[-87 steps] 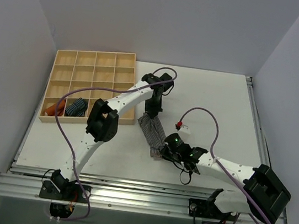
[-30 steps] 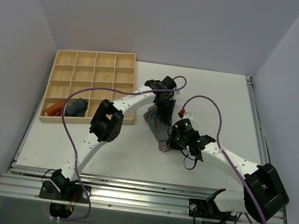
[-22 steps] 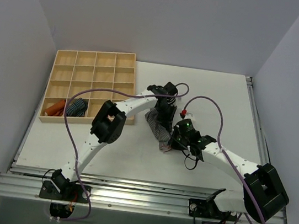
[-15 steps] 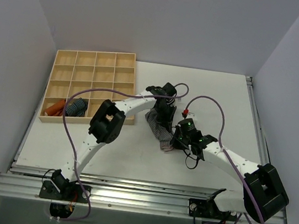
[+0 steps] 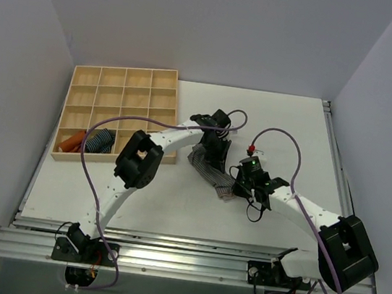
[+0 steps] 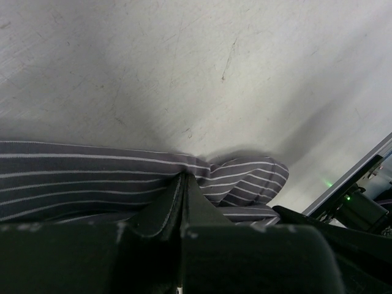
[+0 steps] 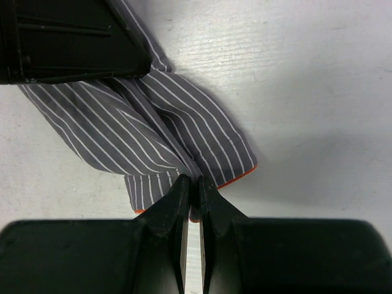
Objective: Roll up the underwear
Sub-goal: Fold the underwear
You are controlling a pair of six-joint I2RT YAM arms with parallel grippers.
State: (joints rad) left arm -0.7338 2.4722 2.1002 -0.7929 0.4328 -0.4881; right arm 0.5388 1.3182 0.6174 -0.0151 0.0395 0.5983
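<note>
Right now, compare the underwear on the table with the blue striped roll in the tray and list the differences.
The underwear is grey with white stripes; the blue striped roll is dark blue. The underwear lies stretched out on the table; the roll sits rolled up in the wooden tray. The left gripper and right gripper are shut on the underwear; neither touches the roll. Both are striped cloth.

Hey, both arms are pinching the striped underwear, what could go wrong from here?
The right fingers hold only a thin edge of the underwear, so it may slip out. The left fingers grip close by, so the two arms could collide while rolling.
</note>
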